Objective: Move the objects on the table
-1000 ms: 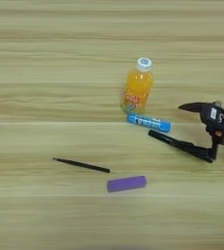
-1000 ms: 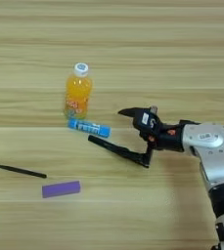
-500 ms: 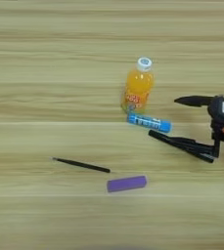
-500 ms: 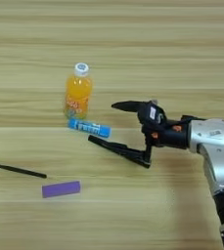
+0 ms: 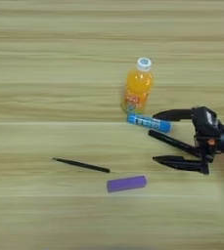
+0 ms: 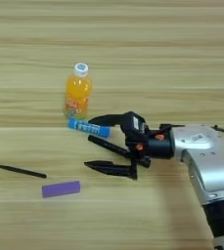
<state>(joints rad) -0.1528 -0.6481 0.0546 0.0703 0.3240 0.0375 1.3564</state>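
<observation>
the silver right arm reaches left, low, its right gripper (image 6: 96,142) fingers spread wide.

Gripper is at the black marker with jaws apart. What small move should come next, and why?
Probably close the jaws. The right gripper is open, one finger above and one below the thick black marker, which lies between them on the table just below the small blue tube.

The thin black stick (image 6: 16,170) runs off the right eye view's left edge; the thick black marker's (image 6: 109,146) right end hides behind the right gripper (image 6: 95,141)
</observation>
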